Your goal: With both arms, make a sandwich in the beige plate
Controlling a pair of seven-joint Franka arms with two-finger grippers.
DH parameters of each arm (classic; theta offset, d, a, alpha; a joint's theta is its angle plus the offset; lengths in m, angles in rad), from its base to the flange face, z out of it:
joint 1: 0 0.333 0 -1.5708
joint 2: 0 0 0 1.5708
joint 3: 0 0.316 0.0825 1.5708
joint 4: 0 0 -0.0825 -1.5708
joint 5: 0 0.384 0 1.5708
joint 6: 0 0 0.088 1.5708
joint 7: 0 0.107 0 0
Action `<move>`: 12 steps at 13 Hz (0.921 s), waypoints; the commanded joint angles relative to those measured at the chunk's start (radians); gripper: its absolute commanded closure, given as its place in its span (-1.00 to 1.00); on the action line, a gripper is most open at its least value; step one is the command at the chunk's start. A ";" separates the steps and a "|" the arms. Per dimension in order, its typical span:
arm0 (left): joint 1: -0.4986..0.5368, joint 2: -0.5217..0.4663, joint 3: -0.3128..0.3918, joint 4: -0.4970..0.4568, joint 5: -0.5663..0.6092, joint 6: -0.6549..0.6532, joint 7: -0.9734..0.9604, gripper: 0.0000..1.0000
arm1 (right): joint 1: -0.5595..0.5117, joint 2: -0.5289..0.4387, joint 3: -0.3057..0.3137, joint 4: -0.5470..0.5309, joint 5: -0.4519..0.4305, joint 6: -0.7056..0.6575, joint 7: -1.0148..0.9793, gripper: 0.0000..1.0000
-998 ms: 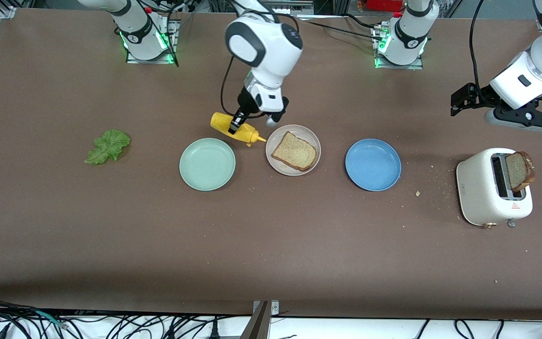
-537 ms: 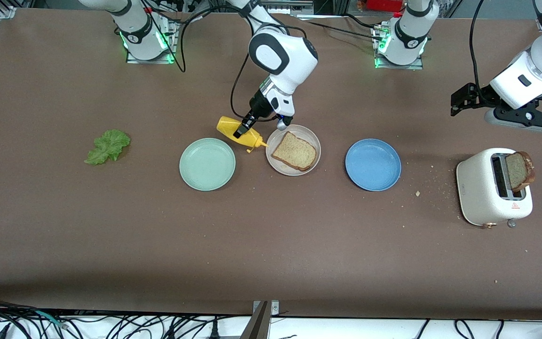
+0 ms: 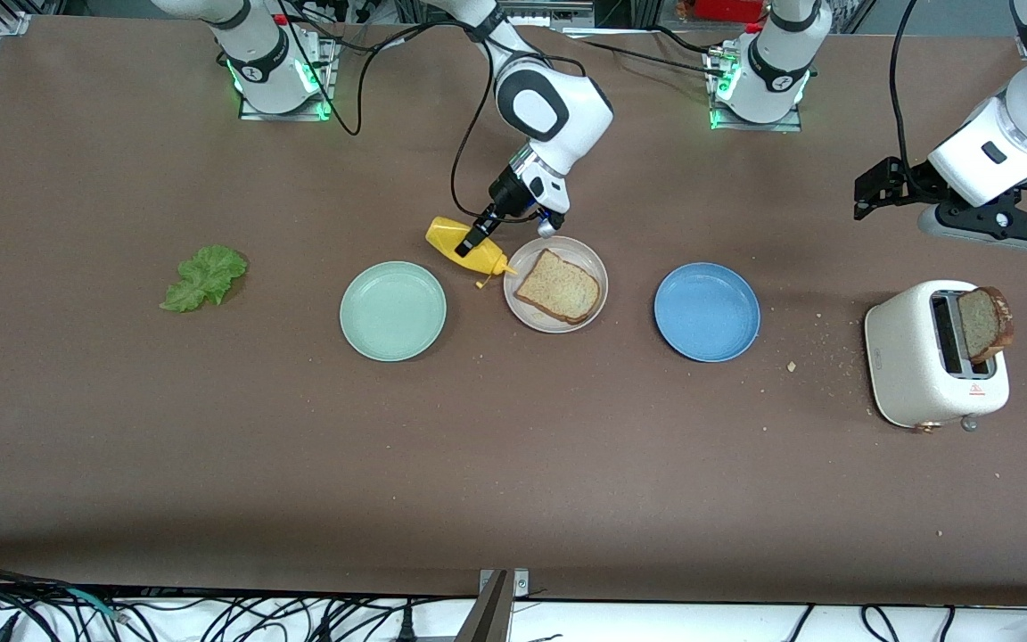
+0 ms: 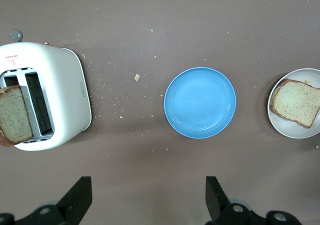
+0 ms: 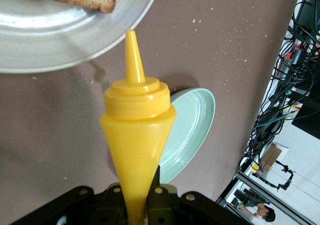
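- Right gripper (image 3: pixel 476 239), upper centre of the front view: clamped shut on a yellow plastic squeeze bottle (image 3: pixel 463 247). The bottle is tilted, its pointed nozzle aimed down at the rim of the beige plate.
- Right wrist view: yellow squeeze bottle (image 5: pixel 136 135) fills the centre of the frame, with its nozzle tip just short of the plate rim (image 5: pixel 75 45).
- Round cream-beige plate (image 3: pixel 598 272), centre of the front view: holds one square brown bread slice (image 3: pixel 558 287) lying flat. No lettuce or second slice on it.
- Ruffled green lettuce leaf (image 3: pixel 204 276), left-centre of the front view: lies on the bare brown table (image 3: pixel 513 464), well apart from the plates.
- Round mint green plate (image 3: pixel 392 310), beside the beige plate toward the right arm's end: nothing on it.
- Round blue plate (image 3: pixel 707 311), beside the beige plate toward the left arm's end: nothing on it.
- White two-slot toaster (image 3: pixel 919 366), right edge of the front view: a second brown bread slice (image 3: pixel 981 323) stands up out of one slot.
- Left gripper (image 3: pixel 875 192), upper right of the front view: fingers spread wide, holding nothing, hanging over bare table. That arm waits.
- Left wrist view: black fingertips (image 4: pixel 80 197) at the bottom of the frame, with toaster (image 4: pixel 65 100), blue plate (image 4: pixel 200 102) and beige plate (image 4: pixel 287 130) below them.
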 commanded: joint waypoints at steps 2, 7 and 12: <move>-0.002 0.016 0.001 0.032 -0.003 -0.017 0.001 -1.00 | -0.013 0.010 -0.039 0.133 0.002 -0.099 -0.133 1.00; -0.002 0.016 0.002 0.032 -0.003 -0.015 0.001 -1.00 | -0.130 -0.209 -0.183 0.180 0.330 -0.107 -0.527 1.00; -0.002 0.016 0.001 0.032 -0.003 -0.015 0.000 -1.00 | -0.174 -0.401 -0.475 0.080 0.685 -0.092 -1.062 1.00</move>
